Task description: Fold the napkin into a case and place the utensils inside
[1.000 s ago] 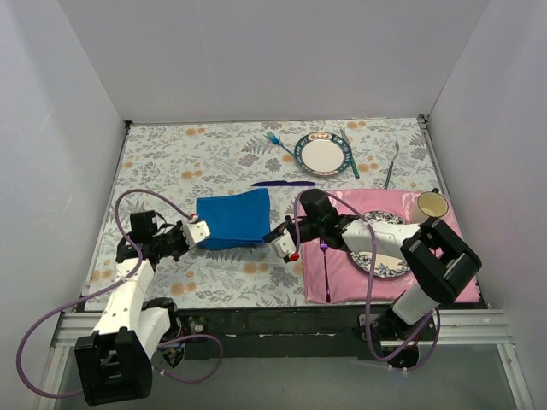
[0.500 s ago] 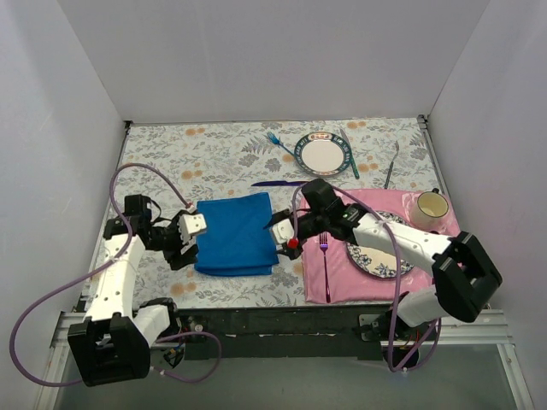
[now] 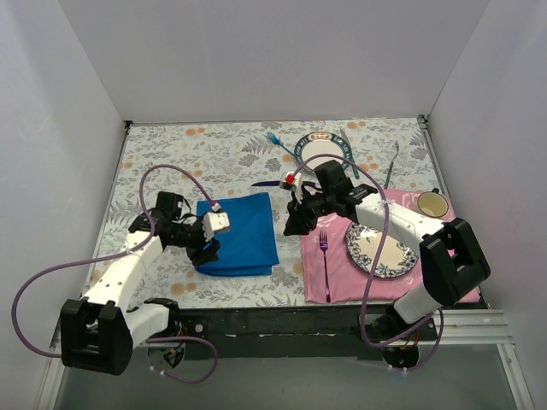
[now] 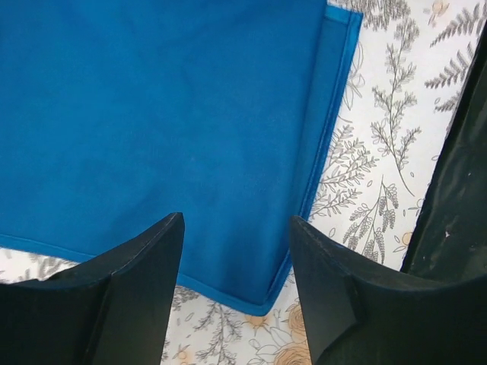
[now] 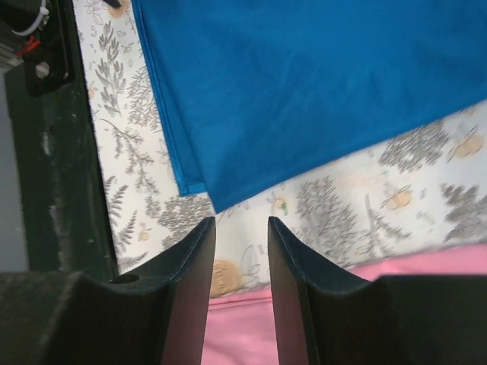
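Left gripper [image 4: 236, 228] and right gripper [image 5: 240, 224] both gape empty, flanking the flat folded napkin [image 3: 239, 231], slightly longer front-to-back; both arms reach inward.

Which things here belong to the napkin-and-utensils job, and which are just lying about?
For the job:
blue napkin
light-blue fork
dark purple knife

Lying about:
pink placemat
magenta fork
patterned plate
small plate
teal knife
cup
grey utensil
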